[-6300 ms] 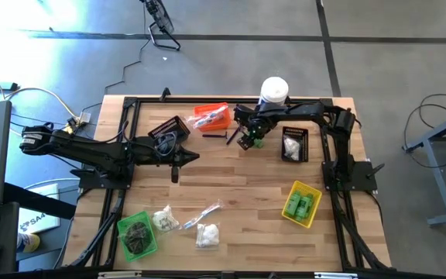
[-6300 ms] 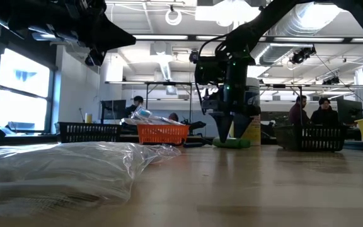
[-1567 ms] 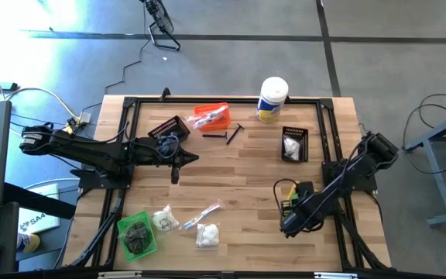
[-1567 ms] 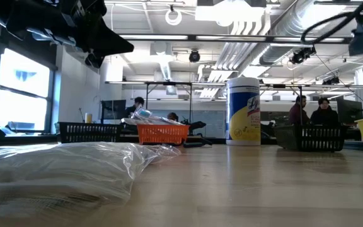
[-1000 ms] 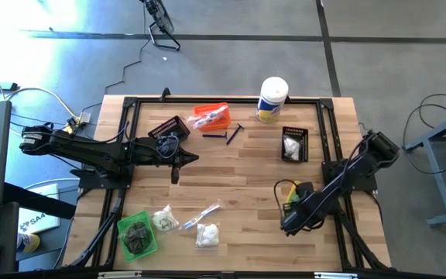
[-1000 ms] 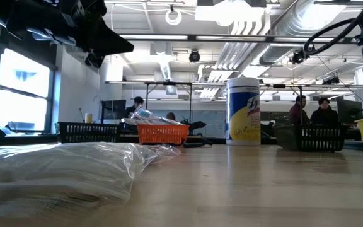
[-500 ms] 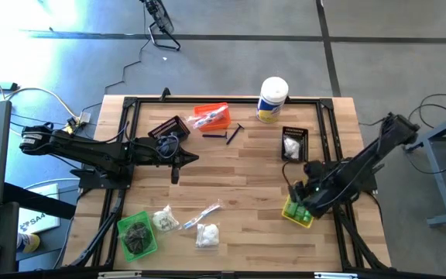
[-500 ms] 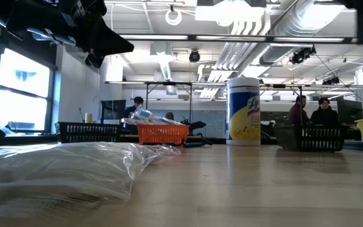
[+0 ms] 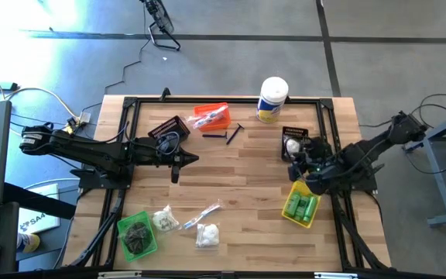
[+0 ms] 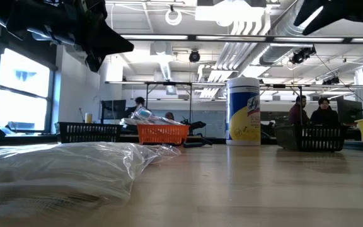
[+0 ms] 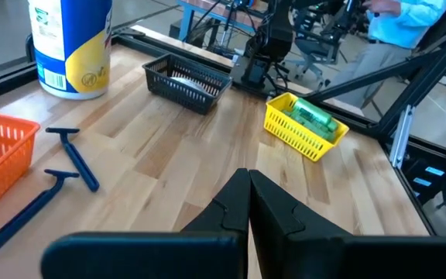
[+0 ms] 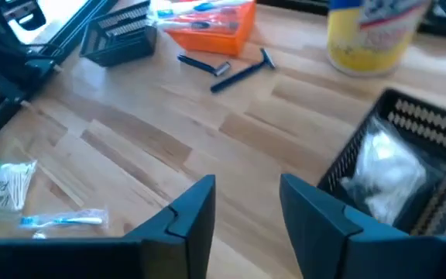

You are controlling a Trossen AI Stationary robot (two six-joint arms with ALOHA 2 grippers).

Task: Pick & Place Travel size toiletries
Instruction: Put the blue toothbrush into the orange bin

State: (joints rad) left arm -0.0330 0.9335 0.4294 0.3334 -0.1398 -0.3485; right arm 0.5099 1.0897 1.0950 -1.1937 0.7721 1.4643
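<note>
Right wrist view only: toothbrush packet (image 12: pixel 60 220) detail

Bare wood across the table's (image 9: pixel 238 174) middle, razors (image 9: pixel 224 134), orange bin (image 9: pixel 211 116) and canister (image 9: pixel 272 99) along the far edge, packets (image 9: pixel 196 225) near front-left.

The wooden table (image 9: pixel 238 167) carried orange (image 9: pixel 211 116), yellow (image 9: pixel 301 204) and green bins (image 9: pixel 137 235) plus two black baskets (image 9: pixel 295 144). A white canister (image 9: pixel 272 98) stood at its far edge. Two blue razors (image 9: pixel 227 134), bags of white puffs (image 9: pixel 207 234) and a clear-wrapped packet (image 9: pixel 204 212) lay loose on the wood.
</note>
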